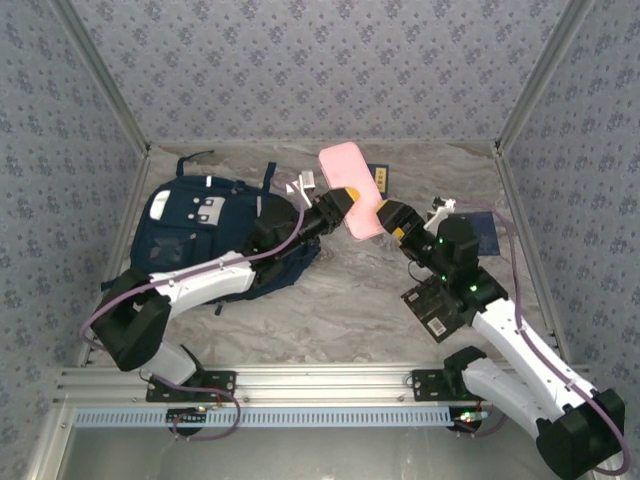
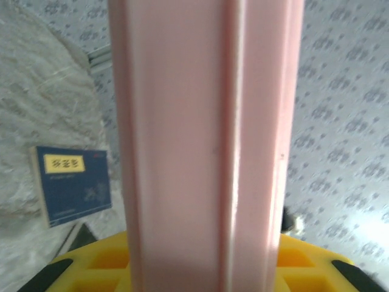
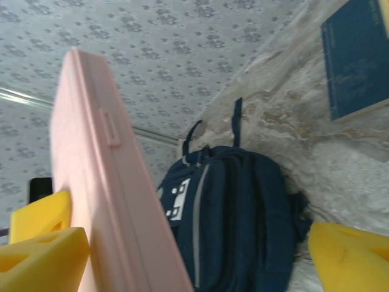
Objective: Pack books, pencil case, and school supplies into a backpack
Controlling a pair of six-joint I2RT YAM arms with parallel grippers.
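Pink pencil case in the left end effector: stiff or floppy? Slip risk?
Probably stiff: the pink pencil case holds straight edges with no sag in the left end effector. Its smooth shell looks slippery, and held at one edge it could pivot.

No wording is legible. The navy book bears a yellow label with dark characters, too blurred to read. The backpack has a white patch with dark unreadable marks.

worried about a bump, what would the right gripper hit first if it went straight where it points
The pink pencil case, already beside one finger of the open right gripper; past it, depth unclear, likely the backpack.
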